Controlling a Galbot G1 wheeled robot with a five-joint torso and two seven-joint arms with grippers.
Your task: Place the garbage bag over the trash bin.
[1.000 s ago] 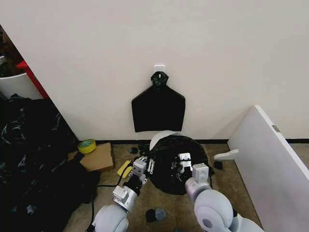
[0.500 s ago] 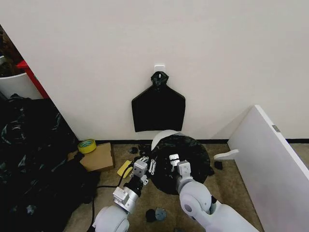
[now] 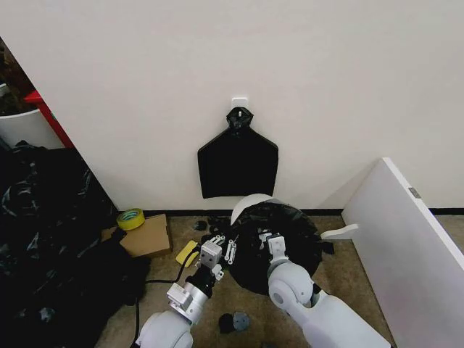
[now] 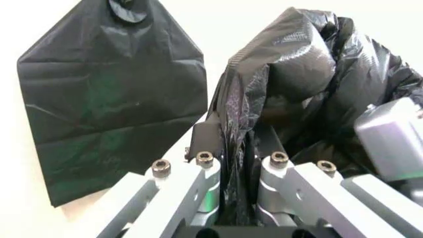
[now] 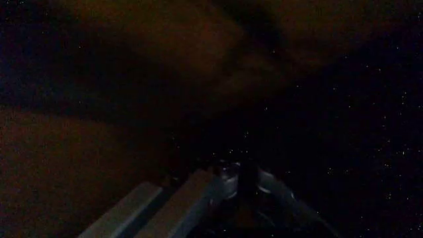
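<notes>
The trash bin stands on the floor by the wall, and an arc of its cream-white rim (image 3: 245, 204) shows at the far left side. The glossy black garbage bag (image 3: 290, 232) lies crumpled over the rest of its mouth. My left gripper (image 3: 226, 247) is at the bag's left edge, shut on a fold of the film (image 4: 237, 144). My right gripper (image 3: 270, 240) is down inside the bag near its middle. In the right wrist view the gripper (image 5: 241, 171) is wrapped in dark plastic, its fingers drawn together.
A flat black bundle (image 3: 238, 163) hangs on the wall above the bin. A cardboard box (image 3: 141, 235) with a yellow tape roll (image 3: 130, 218) lies to the left, beside a big black plastic mass (image 3: 43, 239). A white board (image 3: 406, 232) leans at the right.
My right arm has swung left and toward the wall, lowering its gripper deeper into the bag. The bag has spread a little to the right. The left gripper has barely moved.
</notes>
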